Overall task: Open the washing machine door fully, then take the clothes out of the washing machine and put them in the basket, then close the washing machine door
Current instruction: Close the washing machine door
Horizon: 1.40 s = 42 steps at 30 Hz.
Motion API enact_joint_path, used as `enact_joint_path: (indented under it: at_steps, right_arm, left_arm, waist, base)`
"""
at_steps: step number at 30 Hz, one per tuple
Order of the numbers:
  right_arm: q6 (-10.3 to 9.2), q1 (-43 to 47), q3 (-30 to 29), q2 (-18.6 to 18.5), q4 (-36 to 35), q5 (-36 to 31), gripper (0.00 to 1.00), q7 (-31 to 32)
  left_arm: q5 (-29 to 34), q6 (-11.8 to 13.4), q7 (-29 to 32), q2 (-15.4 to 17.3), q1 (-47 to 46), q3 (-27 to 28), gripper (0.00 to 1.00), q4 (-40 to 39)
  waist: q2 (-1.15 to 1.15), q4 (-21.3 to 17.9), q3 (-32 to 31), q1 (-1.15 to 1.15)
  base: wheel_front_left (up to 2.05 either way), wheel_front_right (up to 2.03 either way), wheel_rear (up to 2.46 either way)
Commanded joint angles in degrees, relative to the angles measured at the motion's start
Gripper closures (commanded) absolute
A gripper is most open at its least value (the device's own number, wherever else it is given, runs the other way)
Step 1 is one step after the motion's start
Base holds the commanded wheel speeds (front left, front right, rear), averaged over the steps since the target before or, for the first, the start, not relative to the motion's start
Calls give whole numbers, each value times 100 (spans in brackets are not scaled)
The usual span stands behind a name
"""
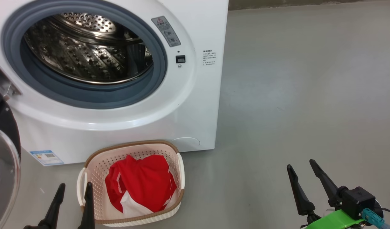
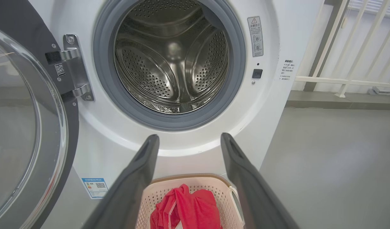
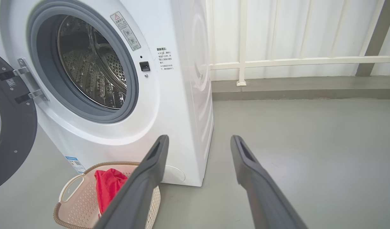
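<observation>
The white washing machine (image 1: 195,105) stands with its steel drum (image 1: 86,47) bare of fabric. Its door (image 1: 4,165) hangs swung wide at the left, black rim and glass bowl showing, as in the left wrist view (image 2: 23,127). The red and white clothes (image 1: 140,184) lie in the cream basket (image 1: 96,162) on the floor before the machine. My left gripper (image 1: 74,189) is open just left of the basket, holding nothing. My right gripper (image 1: 301,167) is open over bare floor at the lower right. Between the left fingers (image 2: 140,165) the wrist view shows basket (image 2: 156,190) and clothes (image 2: 188,206).
Grey floor (image 1: 309,79) stretches to the right of the machine. A white railing (image 3: 296,60) and a low kerb run behind it. The open door takes up the space at the left.
</observation>
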Motion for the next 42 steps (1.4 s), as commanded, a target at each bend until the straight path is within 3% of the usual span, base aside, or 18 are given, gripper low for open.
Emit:
enact_joint_path:
  at_steps: [1, 21, 28, 42]
  right_arm:
    - [35, -40, 117, -83, -149, 23, 0, -36]
    - [35, -50, 116, -85, -169, 7, 0, -36]
    - [35, -100, 171, -119, -154, -10, 0, -36]
    - [35, -260, 389, -235, -68, 9, 0, -36]
  left_arm:
    - [68, -31, -30, 56, -67, 175, 0, -146]
    - [34, -31, -30, 20, -108, 153, 0, -103]
    - [-46, -31, -30, -1, -172, 184, 0, -6]
    - [-279, 116, -30, -9, -109, 83, 0, 116]
  waist:
    - [0, -1, 1, 0]
    - [0, 81, 18, 0]
    - [0, 413, 46, 0]
    - [0, 1483, -40, 0]
  base:
    - [-53, 53, 0]
    - [-4, 4, 0]
    - [0, 0, 0]
    - [0, 0, 0]
